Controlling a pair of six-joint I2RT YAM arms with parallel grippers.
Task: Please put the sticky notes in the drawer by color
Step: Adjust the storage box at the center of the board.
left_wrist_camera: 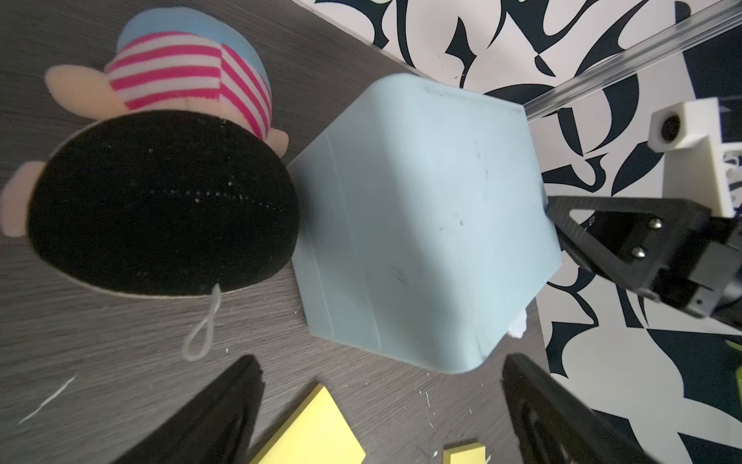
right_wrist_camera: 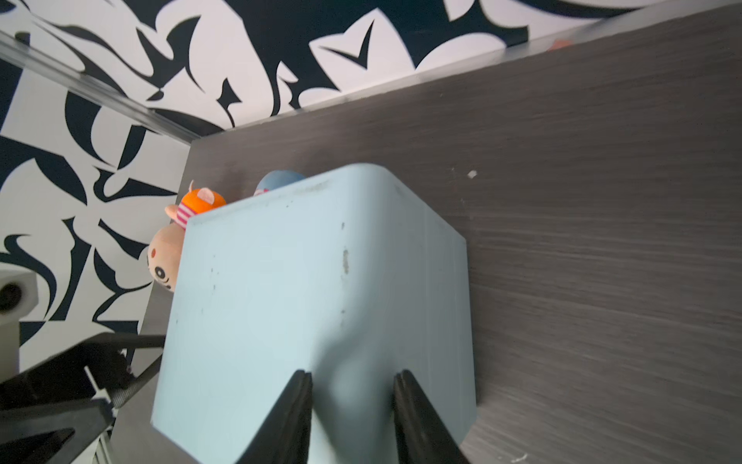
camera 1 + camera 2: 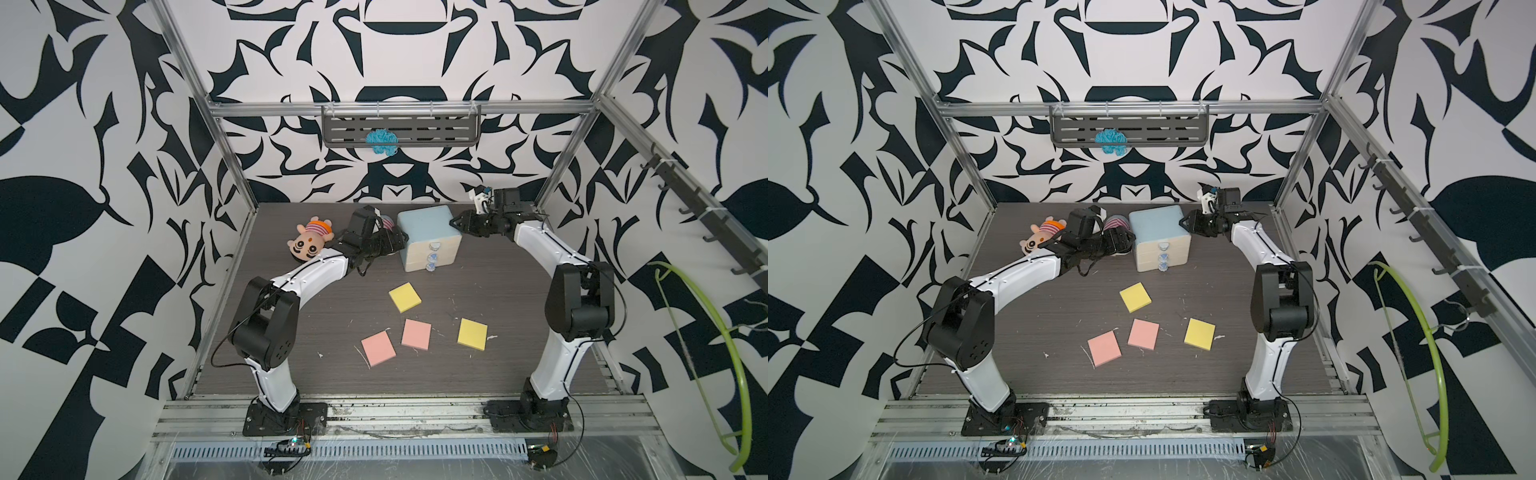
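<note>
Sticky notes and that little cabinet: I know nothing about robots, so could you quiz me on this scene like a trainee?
1. True or false: all three drawers of the cabinet are shut.
2. Which colours are the notes lying on the table? A) pink and yellow B) green and pink C) green only
3. Fill in: ___ notes lie on the table.
Key: 1 true; 2 A; 3 four.
</note>
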